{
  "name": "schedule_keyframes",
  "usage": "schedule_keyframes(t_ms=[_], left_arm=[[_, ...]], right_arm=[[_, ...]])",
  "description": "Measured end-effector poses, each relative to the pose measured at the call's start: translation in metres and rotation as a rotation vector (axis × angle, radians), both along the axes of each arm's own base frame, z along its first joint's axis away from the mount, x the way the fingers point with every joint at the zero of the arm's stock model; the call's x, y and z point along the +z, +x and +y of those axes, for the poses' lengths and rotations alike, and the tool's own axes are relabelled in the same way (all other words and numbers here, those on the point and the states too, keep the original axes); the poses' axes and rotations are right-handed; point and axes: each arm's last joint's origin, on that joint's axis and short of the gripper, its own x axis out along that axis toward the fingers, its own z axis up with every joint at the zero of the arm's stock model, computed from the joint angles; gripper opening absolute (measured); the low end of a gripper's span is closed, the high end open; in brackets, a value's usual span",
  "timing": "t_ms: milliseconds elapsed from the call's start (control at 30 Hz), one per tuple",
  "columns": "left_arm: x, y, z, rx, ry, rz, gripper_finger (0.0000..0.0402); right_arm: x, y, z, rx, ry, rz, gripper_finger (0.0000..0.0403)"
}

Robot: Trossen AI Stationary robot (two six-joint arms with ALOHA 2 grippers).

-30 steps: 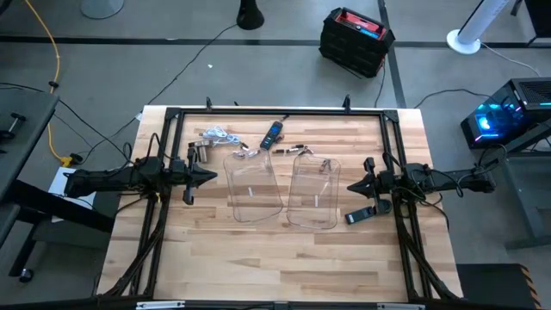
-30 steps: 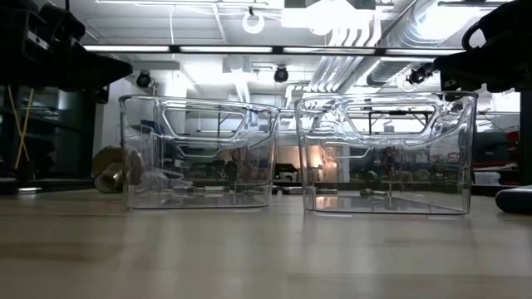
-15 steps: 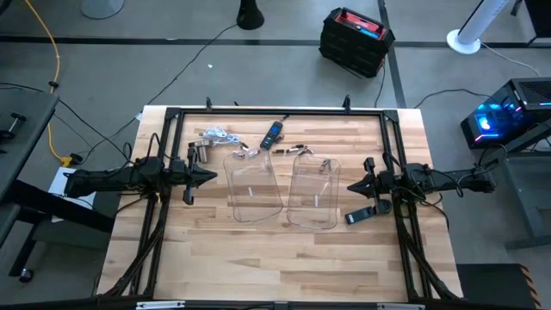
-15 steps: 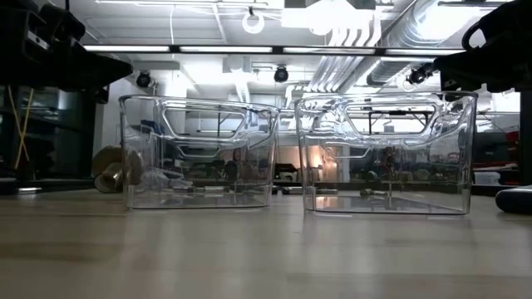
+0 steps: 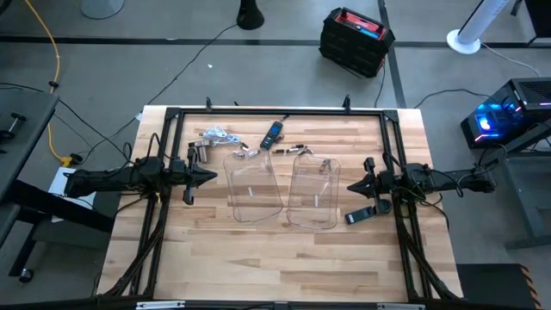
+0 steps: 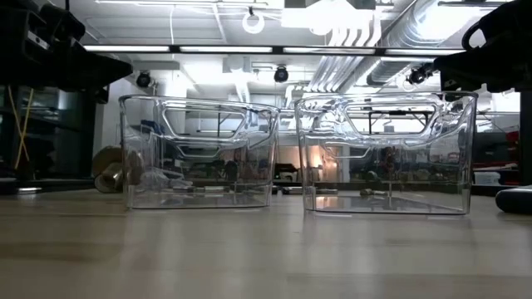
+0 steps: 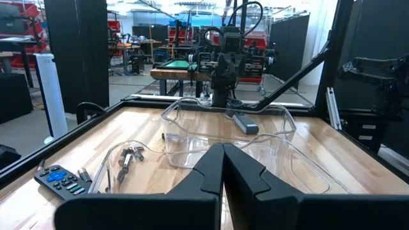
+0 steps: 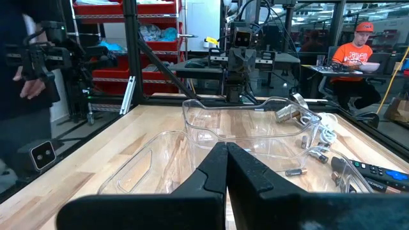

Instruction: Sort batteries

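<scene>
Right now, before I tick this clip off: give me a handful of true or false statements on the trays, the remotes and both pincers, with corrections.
1. Two clear trays stand side by side in the middle of the table. True: the left tray and the right tray.
2. The left pincer is open over a tray. False: it is shut and sits left of the left tray.
3. The right pincer is shut and holds nothing. True.
4. A dark remote lies inside the right tray. False: it lies on the table, right of that tray.
5. Another remote lies beyond the trays, towards the far edge. True.
</scene>
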Motion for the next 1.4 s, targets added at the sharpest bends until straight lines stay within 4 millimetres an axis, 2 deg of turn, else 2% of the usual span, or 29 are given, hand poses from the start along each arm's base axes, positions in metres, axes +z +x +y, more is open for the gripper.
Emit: schedule_keyframes(t_ms=[1200,1300,1400], left_arm=[[0.001,0.0,0.0,0.0,0.0,-0.01,0.0],[0.011,-0.001,0.0,-0.002,-0.037,-0.12,0.0],[0.037,-0.007,0.001,-0.002,-0.183,-0.41,0.0]], right_arm=[[0.0,0.0,0.0,0.0,0.0,0.0,0.0],[0.0,0.0,0.0,0.0,0.0,0.0,0.0],[0.0,0.0,0.0,0.0,0.0,0.0,0.0]])
